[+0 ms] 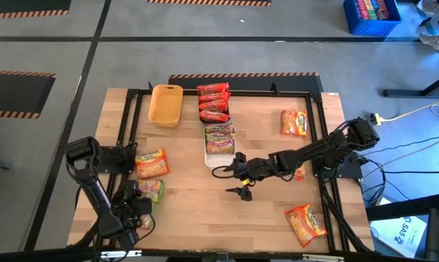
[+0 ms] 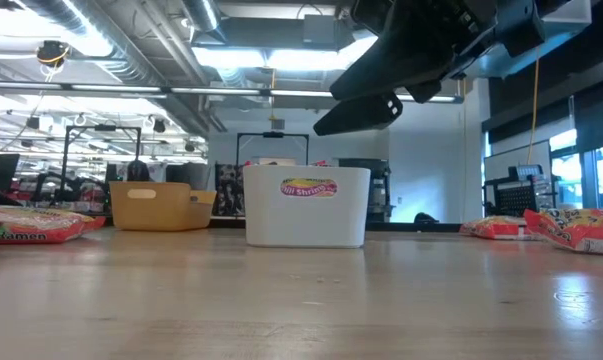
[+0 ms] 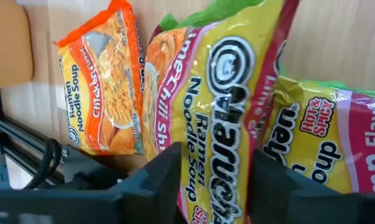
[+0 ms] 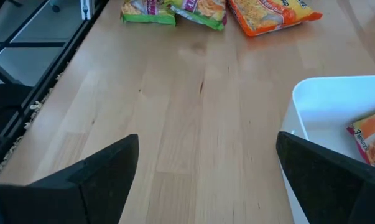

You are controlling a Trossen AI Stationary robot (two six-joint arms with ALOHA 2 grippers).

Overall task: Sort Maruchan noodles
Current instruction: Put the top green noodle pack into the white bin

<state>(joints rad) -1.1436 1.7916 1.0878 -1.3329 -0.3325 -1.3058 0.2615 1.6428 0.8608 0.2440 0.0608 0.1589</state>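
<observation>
1. Sorting partly done: red packets (image 1: 213, 102) stacked at the table's far edge, beside the yellow tray (image 1: 165, 104), which appears empty.
2. White tray (image 1: 210, 155) mid-table, holding green-pink packets (image 1: 220, 137).
3. Left to sort: orange packets, one at near left (image 1: 152, 164), one at far right (image 1: 294, 122), one at near right (image 1: 305, 223), plus another partly hidden under the right arm.
4. Left gripper (image 3: 215, 180) at near left, fingers straddling a green-pink packet (image 3: 227, 106); grip not yet confirmed.
5. Right gripper (image 1: 239, 179) released, wide apart, empty, hovering beside the white tray.
</observation>
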